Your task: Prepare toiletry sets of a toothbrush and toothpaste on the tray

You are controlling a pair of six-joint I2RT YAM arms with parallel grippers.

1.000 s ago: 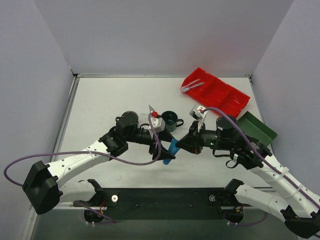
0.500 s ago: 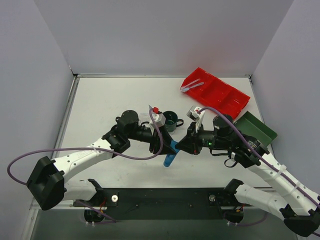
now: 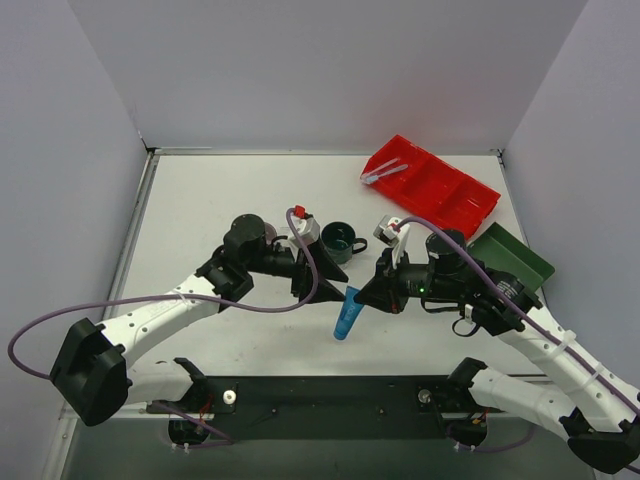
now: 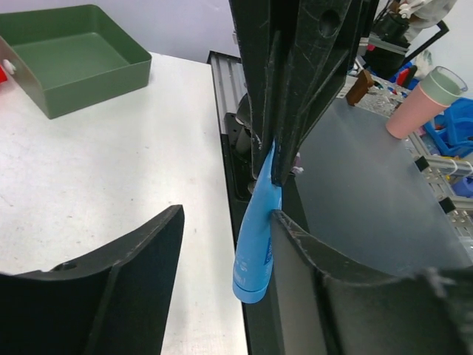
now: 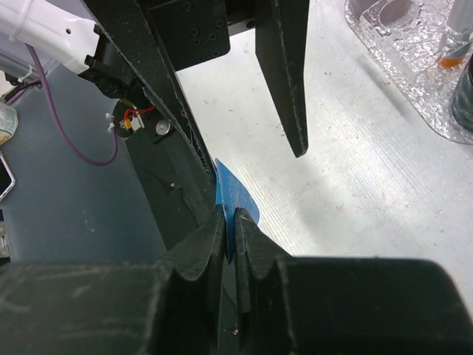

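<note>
A blue toothpaste tube [image 3: 348,312] hangs cap-down above the table near its front edge. My right gripper [image 3: 358,293] is shut on the tube's flat crimped end [image 5: 235,194]. My left gripper [image 3: 322,285] stands open just left of it. In the left wrist view the tube [image 4: 259,229] hangs between the open fingers, against the right finger [image 4: 332,296]. A corner of the clear textured tray [image 5: 399,44] shows in the right wrist view; in the top view my left arm mostly hides it. A wrapped toothbrush [image 3: 385,173] lies in the red bin.
The red compartmented bin [image 3: 430,185] is at the back right, with a dark green rectangular tray [image 3: 512,258] in front of it. A dark green mug [image 3: 338,240] stands between the arms. A pink cup [image 4: 425,100] stands off the table.
My left gripper narrowed around the blue tube. The tube stays in my right gripper and hangs slightly lower.
</note>
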